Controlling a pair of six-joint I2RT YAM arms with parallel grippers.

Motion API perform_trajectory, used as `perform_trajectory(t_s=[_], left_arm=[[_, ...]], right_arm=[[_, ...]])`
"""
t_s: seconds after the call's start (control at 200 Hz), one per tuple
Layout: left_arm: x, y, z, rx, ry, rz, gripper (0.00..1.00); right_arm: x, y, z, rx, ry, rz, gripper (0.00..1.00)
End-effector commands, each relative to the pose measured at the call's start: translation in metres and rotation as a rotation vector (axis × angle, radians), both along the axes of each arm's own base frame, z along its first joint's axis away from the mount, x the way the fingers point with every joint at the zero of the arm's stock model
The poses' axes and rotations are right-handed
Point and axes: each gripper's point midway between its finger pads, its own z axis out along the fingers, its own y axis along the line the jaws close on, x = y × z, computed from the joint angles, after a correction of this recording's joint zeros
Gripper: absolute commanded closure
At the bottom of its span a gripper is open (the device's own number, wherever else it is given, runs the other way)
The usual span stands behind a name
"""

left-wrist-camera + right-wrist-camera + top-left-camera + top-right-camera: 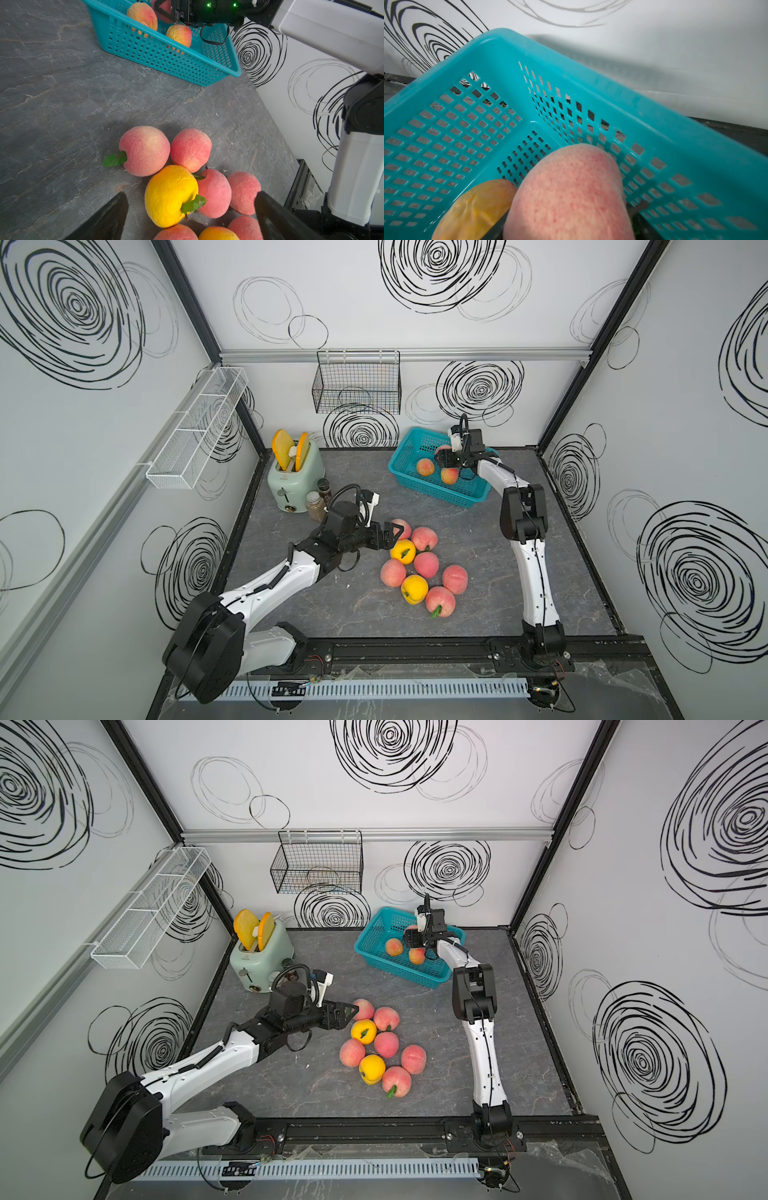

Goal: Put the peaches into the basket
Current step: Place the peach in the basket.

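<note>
Your left gripper [392, 536] stands wide open at the back end of the pile of peaches [426, 564]. Eight of them lie packed together in the middle of the surface [332, 614]. From this gripper the pile runs toward the front edge and a little to the right.

The left wrist view shows the yellow peach [171, 195] straight ahead between the two spread fingers [108, 216], its green leaf pointing to the right. A pink peach [401, 526] sits just beside the fingertips on the back side. The fruit is round, so you have no axis to match. What counts is centring the jaws on one peach without nudging its neighbours.

Your right gripper [445, 458] hangs over the basket [432, 489], which sits near the back edge, toward the back right corner. A third peach [566, 193] is between its jaws, but you cannot tell whether they clamp it or have let go. Two more peaches [425, 467] lie in the basket below.

The left arm is much the nearer to the pile, so the next pick looks like its job. From that gripper the basket lies beyond the pile toward the back right, where the right arm now fills the space above it, so mind the crossing.
</note>
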Motion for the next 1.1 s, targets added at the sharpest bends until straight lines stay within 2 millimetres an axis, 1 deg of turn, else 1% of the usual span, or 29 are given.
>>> perform_trajectory(t_s=[0.0,0.13,0.285,0.365,0.525,0.62,0.69,0.81,0.88,0.985,1.09], left_arm=[[0.005,-0.003,0.015,-0.007,-0.051,-0.001,0.02],[0.005,-0.003,0.017,-0.009,-0.054,0.000,0.02],[0.004,-0.003,0.021,-0.011,-0.063,-0.002,0.02],[0.003,-0.001,0.022,-0.005,-0.067,0.002,0.02],[0.001,0.002,0.017,0.013,-0.055,0.016,0.02],[-0.001,0.005,0.014,0.027,-0.050,0.024,0.02],[-0.003,0.007,0.007,0.045,-0.045,0.029,0.02],[-0.006,0.012,-0.005,0.071,-0.026,0.040,0.02],[-0.009,0.013,-0.010,0.077,-0.017,0.041,0.02],[-0.013,0.015,-0.012,0.085,-0.014,0.043,0.02],[-0.019,0.016,-0.012,0.082,-0.006,0.039,0.02]], right_arm=[[0.000,0.000,0.012,-0.021,-0.013,0.008,0.20],[-0.001,0.000,0.023,-0.022,-0.023,0.006,0.12],[-0.003,0.001,0.038,-0.017,-0.040,0.011,0.10],[-0.005,0.003,0.050,-0.012,-0.053,0.017,0.10],[-0.012,0.009,0.080,-0.009,-0.092,0.029,0.10],[-0.020,0.014,0.096,-0.005,-0.115,0.042,0.10],[-0.027,0.016,0.108,-0.002,-0.128,0.047,0.09],[-0.044,0.014,0.120,0.004,-0.125,0.049,0.09],[-0.059,0.014,0.124,0.012,-0.126,0.055,0.09],[-0.087,0.015,0.125,0.013,-0.126,0.056,0.07],[-0.122,0.019,0.117,0.012,-0.112,0.068,0.06]])
